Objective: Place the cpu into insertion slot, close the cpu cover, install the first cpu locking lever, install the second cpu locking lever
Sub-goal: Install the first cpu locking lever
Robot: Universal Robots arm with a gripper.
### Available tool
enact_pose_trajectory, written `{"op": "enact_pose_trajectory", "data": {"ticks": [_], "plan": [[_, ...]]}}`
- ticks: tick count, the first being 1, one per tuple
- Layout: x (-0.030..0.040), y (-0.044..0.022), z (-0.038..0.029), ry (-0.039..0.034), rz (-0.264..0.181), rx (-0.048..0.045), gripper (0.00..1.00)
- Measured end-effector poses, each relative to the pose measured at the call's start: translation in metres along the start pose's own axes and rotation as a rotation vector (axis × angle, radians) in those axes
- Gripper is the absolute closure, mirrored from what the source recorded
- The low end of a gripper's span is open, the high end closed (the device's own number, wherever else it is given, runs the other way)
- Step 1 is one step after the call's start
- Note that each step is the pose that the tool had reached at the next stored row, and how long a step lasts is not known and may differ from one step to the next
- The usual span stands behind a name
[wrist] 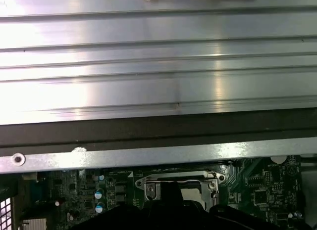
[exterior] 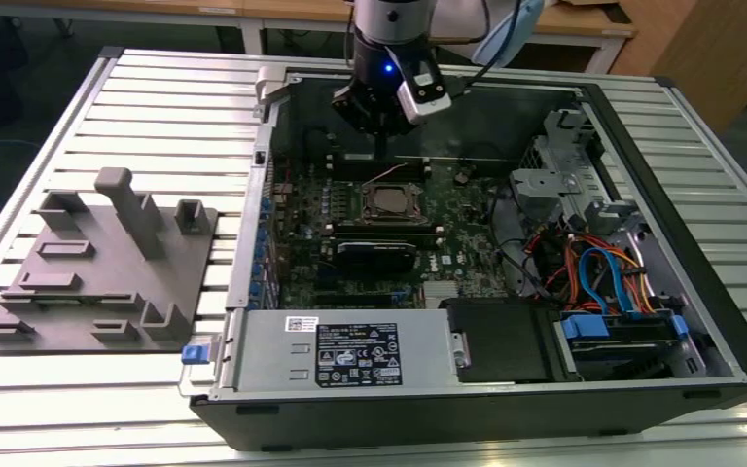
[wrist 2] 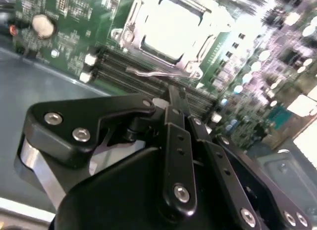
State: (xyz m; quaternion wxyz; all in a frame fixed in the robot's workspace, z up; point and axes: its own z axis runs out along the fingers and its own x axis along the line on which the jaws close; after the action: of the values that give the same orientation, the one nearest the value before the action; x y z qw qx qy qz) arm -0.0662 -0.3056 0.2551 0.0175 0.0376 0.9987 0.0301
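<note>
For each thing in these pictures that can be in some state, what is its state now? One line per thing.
computer case: side open, lying flat on the table.
cpu: seated in the socket, metal top showing.
cpu cover: down around the cpu.
locking lever: sticking up at an angle from the socket, not hooked.
pincer: fingers together, holding nothing, just short of the lever.
grey holder tray: on the table, beside the case.

The exterior view looks down from high on the open computer case (exterior: 685,243); both wrist views sit close behind the fingers (wrist 2: 173,116), sharing the cpu cover (wrist 2: 173,27) just beyond them.
</note>
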Motion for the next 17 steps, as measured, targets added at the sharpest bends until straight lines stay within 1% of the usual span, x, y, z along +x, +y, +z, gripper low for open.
{"op": "enact_pose_trajectory", "data": {"ticks": [1,2,10,17], "plan": [[-0.0001,-0.0010,0.0002,0.0005,0.000,-0.0095,0.90],[-0.0001,-0.0011,0.0002,0.0005,0.000,-0.0102,0.90],[-0.0001,-0.0011,0.0003,0.0006,0.000,-0.0099,0.90],[-0.0004,-0.0013,0.0025,0.0011,0.001,-0.0099,0.90]]}}
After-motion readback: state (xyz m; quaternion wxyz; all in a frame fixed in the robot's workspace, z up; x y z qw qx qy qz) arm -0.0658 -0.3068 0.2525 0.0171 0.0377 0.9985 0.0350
